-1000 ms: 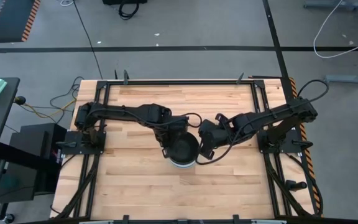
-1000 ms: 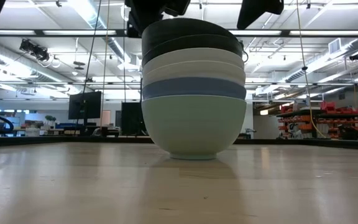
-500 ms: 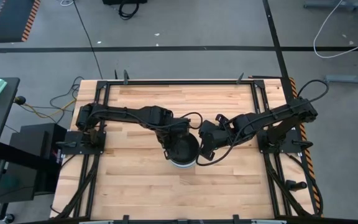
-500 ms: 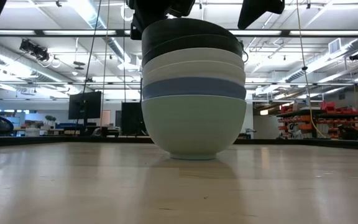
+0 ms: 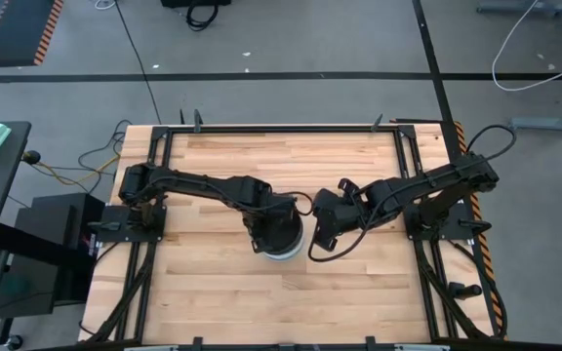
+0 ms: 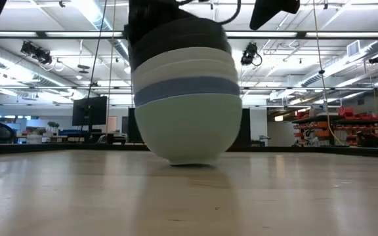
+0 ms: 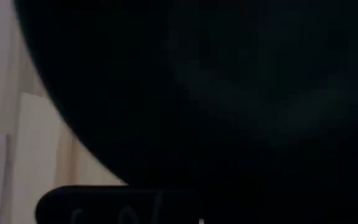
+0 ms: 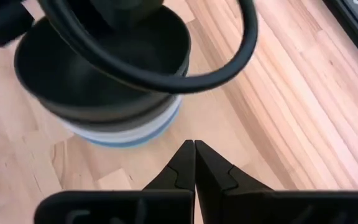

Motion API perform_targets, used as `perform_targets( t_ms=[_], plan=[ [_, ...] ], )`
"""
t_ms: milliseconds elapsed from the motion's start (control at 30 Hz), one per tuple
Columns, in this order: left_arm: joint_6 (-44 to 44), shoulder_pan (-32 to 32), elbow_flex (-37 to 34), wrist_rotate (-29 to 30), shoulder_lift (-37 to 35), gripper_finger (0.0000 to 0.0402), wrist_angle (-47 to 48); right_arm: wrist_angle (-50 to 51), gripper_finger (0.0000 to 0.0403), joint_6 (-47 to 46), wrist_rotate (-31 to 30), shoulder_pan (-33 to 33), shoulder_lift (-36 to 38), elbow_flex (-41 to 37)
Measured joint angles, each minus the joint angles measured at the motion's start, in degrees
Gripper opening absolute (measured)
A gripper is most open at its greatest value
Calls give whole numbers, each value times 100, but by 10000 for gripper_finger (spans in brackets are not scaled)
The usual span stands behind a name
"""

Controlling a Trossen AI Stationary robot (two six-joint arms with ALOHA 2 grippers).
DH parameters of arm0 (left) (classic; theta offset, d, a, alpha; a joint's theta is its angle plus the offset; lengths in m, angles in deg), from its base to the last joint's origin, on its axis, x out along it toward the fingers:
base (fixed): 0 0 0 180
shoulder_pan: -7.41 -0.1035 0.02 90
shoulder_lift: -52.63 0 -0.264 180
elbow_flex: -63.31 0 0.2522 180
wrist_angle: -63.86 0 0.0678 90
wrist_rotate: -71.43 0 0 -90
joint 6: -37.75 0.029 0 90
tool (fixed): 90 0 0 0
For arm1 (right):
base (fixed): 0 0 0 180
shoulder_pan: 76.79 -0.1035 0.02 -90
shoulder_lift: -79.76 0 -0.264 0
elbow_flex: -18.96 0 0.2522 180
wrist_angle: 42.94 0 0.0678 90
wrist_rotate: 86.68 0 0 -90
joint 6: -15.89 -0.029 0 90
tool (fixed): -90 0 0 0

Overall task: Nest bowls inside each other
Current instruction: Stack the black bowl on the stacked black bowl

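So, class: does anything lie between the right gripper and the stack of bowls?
A black cable does. The right gripper, shut, sits beside the stack of bowls with the cable looping between them.

Grey floor, ceiling strip lights, monitors.

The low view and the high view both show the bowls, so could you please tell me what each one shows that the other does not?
Only the low view shows the stack from the side: mint bowl at the bottom, then blue, white and black rims, the stack tilted. Only the high view shows both arms whole, the left gripper over the stack and the right gripper beside it, apart. Both show one nested stack on the table.
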Motion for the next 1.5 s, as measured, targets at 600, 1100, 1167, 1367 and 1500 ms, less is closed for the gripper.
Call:
perform_targets(
  t_ms=[600, 1100, 1167, 1367, 1500],
  plan=[
    [561, 152, 799, 174, -157, 12, -314, -479, 6, 250, -109, -4, 0, 0],
    [615, 617, 813, 2421, -1380, 23, -847, -2214, 2, 1395, -119, -404, -77, -352],
    [694, 744, 813, 2541, -1426, 19, -852, -2465, 2, 1457, -72, -409, -48, -694],
    [745, 953, 809, 2935, -1459, 12, -875, -3357, 2, 1661, -81, -267, 81, -1565],
    [727, 941, 806, 3061, -1459, 18, -886, -3814, 2, 1805, -40, -169, 114, -1874]
  ],
)
